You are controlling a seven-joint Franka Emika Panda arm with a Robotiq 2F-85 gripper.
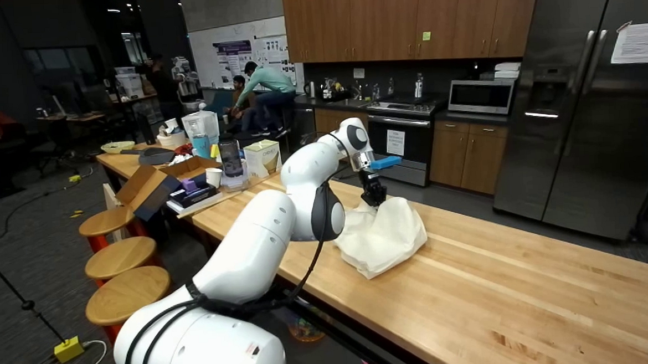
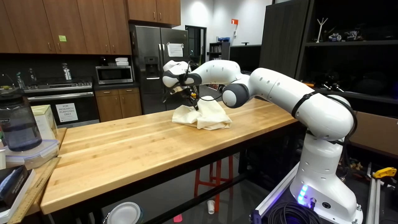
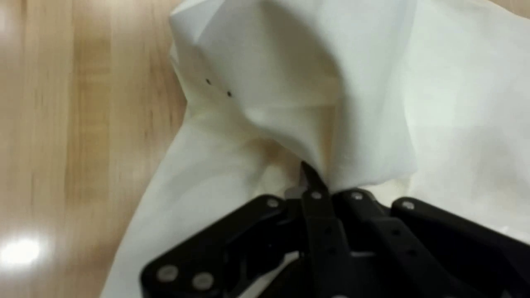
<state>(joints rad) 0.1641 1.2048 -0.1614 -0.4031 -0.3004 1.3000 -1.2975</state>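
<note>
I see wooden cupboards (image 1: 382, 21), an oven (image 1: 399, 145) and a steel fridge (image 1: 597, 106) beyond the far edge of the table (image 1: 507, 289).

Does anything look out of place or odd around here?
Yes: what looks like a white cup is on the floor beside a red stool leg, where cups don't belong. The cream cloth also sits crumpled on the table, but the hand appears to be pinching it.

The jaws touch cream cloth (image 2: 204, 117) on the table (image 2: 130, 149).
</note>
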